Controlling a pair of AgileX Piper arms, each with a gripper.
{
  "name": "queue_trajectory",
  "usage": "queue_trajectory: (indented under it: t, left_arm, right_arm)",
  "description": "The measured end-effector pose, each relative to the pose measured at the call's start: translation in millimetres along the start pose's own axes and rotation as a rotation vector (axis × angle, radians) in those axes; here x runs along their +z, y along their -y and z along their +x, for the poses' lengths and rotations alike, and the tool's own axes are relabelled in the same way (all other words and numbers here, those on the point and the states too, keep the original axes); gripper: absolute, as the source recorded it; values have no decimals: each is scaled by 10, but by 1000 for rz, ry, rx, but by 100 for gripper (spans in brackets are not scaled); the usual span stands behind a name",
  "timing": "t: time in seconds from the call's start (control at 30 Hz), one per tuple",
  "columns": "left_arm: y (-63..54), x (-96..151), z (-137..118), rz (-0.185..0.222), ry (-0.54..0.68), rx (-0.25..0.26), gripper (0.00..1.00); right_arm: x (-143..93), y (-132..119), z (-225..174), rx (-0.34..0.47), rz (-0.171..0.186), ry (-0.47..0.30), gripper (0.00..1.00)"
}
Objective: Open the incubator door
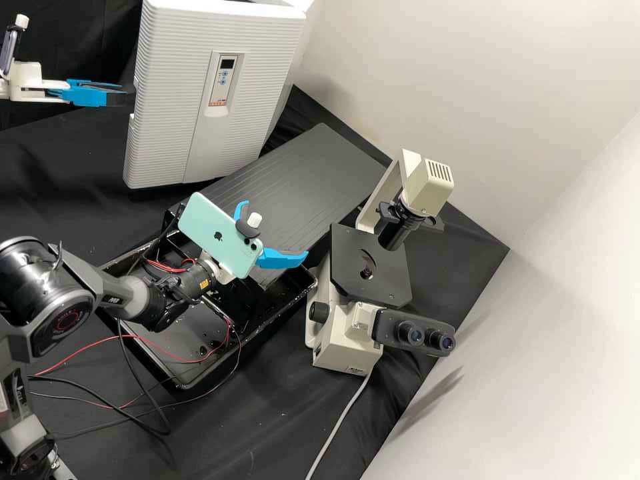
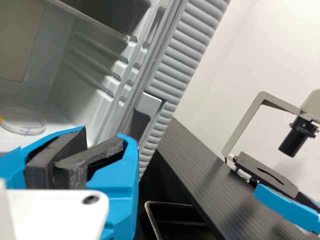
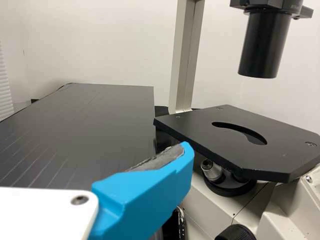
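Note:
The white incubator [image 1: 173, 87] has its ribbed, display-bearing front toward the high view. At that front's left edge is my left gripper [image 1: 125, 96], its dark fingertips close against it or just behind; contact is unclear. In the left wrist view, my left gripper [image 2: 85, 155] is shut with its pads together, holding nothing visible. The incubator door [image 2: 172, 65] stands open beside it, a handle recess at its edge, and the pale interior [image 2: 80, 75] is exposed. Away from the incubator, my right gripper [image 1: 273, 230] is open above the black tray; the right wrist view shows my right gripper [image 3: 150, 195] near the microscope.
A clear petri dish [image 2: 22, 121] lies inside the incubator. The dark ribbed board [image 1: 300, 180] extends between incubator and microscope [image 1: 370, 267]. Below the right arm are a black tray [image 1: 193, 380] and loose red and black wires [image 1: 137, 337].

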State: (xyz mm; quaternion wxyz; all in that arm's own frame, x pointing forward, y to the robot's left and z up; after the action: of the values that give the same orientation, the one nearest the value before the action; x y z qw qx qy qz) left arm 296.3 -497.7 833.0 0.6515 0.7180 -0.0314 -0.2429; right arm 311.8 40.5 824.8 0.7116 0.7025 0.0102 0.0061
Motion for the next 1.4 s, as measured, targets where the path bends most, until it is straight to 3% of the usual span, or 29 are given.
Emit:
queue_trajectory:
  t: [0.2, 0.43, 0.57, 0.8, 0.97, 1.23, 1.4]
  left_arm:
    - [-14, -92, 26, 35, -67, 24, 0]
    - [-187, -282, 96, 141, -172, 68, 0]
    - [-284, -362, 173, 172, -214, 93, 0]
    - [-364, -452, 379, 213, -231, 69, 0]
    - [-314, -371, 512, 230, -177, 24, 0]
    - [-97, -136, 652, 267, -69, -79, 0]
    - [-56, -95, 670, 242, -51, -97, 0]
  right_arm:
    - [0, 0, 0, 0, 0, 0, 100]
    - [0, 0, 0, 0, 0, 0, 100]
    - [0, 0, 0, 0, 0, 0, 100]
    - [0, 0, 0, 0, 0, 0, 100]
    - [0, 0, 0, 0, 0, 0, 100]
    - [0, 0, 0, 0, 0, 0, 100]
    - [1, 1, 0, -1, 0, 1, 100]
